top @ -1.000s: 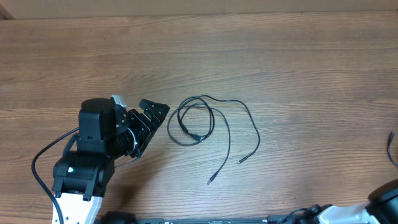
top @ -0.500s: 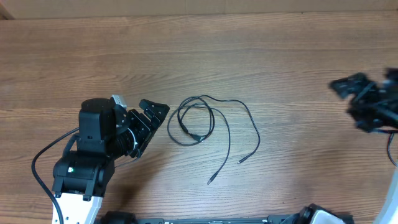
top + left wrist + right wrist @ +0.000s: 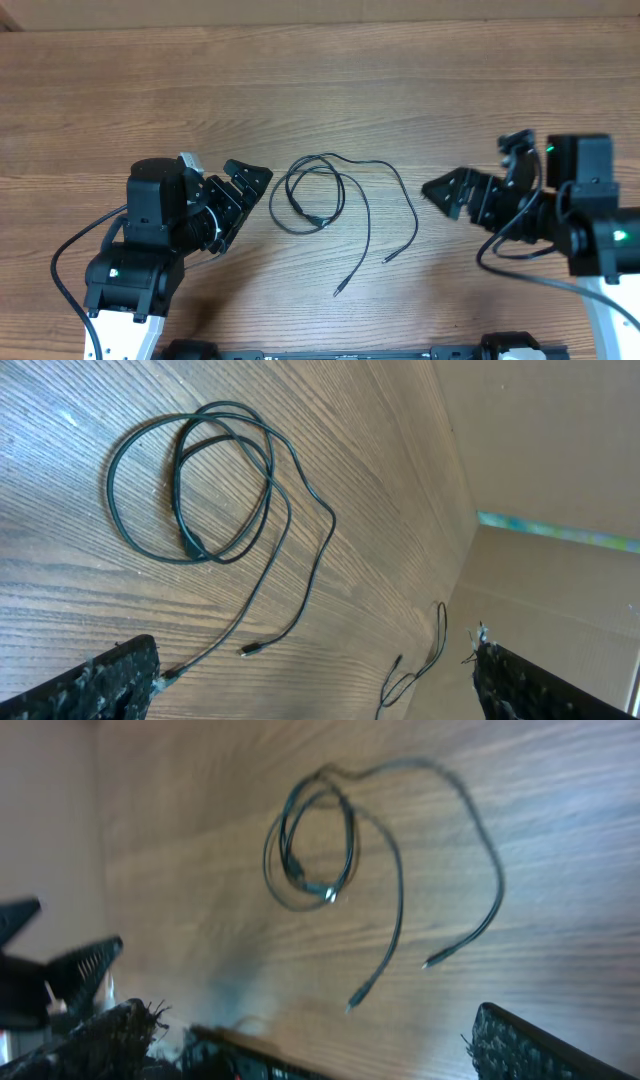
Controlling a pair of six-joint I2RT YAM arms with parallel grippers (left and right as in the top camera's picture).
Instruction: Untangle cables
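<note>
Wood-grain tabletop (image 3: 330, 80) fills the overhead view, with an arm at either side. Left of centre sits the left tool (image 3: 246, 205), pointing toward the upper right. Its own camera puts one dark finger in each bottom corner with cable ends, wood and tan wall between them, so it stands wide apart and holds nothing. The right tool (image 3: 448, 193) reaches in from the right edge at much the same height, tip aimed left. Its camera also shows a finger in each lower corner, spread and empty.

Between the two tools, at the middle of the frame and nearer the left one, lie the cables (image 3: 318, 220), touched by neither. They make a doubled loop on the left. One strand arches right and drops to a loose end, and another runs down to a second loose end lower in the frame.

Only the overhead and right wrist views show parts of both arms at once. The left wrist view adds a tan wall (image 3: 540, 440) past the tabletop's far edge. Toward its lower right it also shows a thin dark cord (image 3: 437, 640), well apart from the loop, and I cannot tell what it belongs to. The right wrist view is blurred. It catches a pale plug (image 3: 328, 893) at the bottom of the loop and the left tool at its left edge.
</note>
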